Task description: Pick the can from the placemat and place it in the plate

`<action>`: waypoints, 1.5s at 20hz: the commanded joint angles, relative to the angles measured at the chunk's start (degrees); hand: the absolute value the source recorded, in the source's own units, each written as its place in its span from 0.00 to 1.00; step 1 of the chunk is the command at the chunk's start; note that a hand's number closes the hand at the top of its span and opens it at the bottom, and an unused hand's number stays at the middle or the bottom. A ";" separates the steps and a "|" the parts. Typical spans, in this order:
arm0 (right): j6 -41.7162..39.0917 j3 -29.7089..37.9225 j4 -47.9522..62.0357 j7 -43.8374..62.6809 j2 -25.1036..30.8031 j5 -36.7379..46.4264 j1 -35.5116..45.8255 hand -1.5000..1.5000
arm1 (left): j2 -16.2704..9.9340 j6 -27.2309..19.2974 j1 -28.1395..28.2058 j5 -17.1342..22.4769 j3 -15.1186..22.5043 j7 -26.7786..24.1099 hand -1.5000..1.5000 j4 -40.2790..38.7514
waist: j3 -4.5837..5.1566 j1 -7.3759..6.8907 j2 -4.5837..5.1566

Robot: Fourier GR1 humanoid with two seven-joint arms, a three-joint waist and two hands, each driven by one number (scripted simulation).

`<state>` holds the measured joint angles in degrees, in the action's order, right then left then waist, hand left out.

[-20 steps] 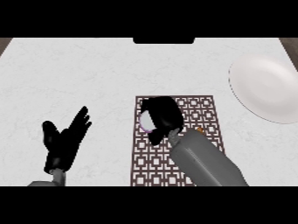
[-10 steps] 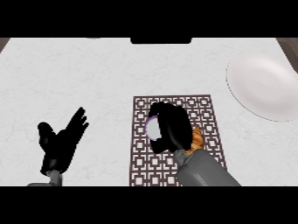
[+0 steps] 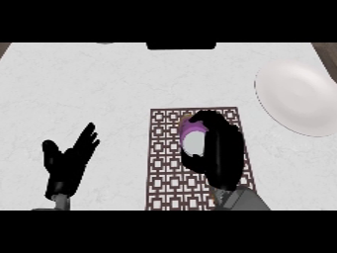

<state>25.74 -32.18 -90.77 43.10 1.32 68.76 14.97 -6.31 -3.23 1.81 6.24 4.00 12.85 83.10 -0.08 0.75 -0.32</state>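
Observation:
A purple can with a pale end is held in my right hand above the brown patterned placemat near the counter's middle. My right hand covers its right side, fingers curled round it, so most of the can is hidden. The white plate sits at the right, apart from the placemat and beyond the hand. My left hand rests open at the lower left, fingers up, holding nothing.
The white counter stretches to the left and back. A dark object sits at the far edge. Wooden floor shows at both upper corners.
My right hand has carried the can a little to the right across the placemat, and the forearm has drawn back toward the lower edge. The left hand stays put.

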 commanded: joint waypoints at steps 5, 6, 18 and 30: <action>10.38 10.04 -8.50 -2.84 4.02 -6.58 -7.02 1.00 | -0.34 0.76 -2.27 0.66 -1.10 1.71 0.50 -0.72 | 0.05 -0.34 0.35; 10.51 12.54 -8.48 -3.41 4.01 -9.31 -4.80 1.00 | -0.16 1.20 -0.41 0.92 -1.30 -0.38 0.50 -1.19 | 0.06 -0.60 0.37; 20.66 33.15 11.08 -27.22 17.98 -34.16 0.51 1.00 | 0.34 1.64 0.87 -0.18 0.00 0.81 0.50 1.09 | 0.02 -1.27 0.43; 15.86 50.97 51.52 -62.38 25.82 -54.95 18.51 1.00 | 1.13 1.66 -3.62 -0.90 -0.70 -0.16 0.50 -3.51 | -0.12 -2.51 1.20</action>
<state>43.27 13.53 -49.90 -10.21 24.98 18.44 29.11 -5.31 -1.53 0.57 5.50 4.06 12.75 82.92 -0.25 -1.54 0.51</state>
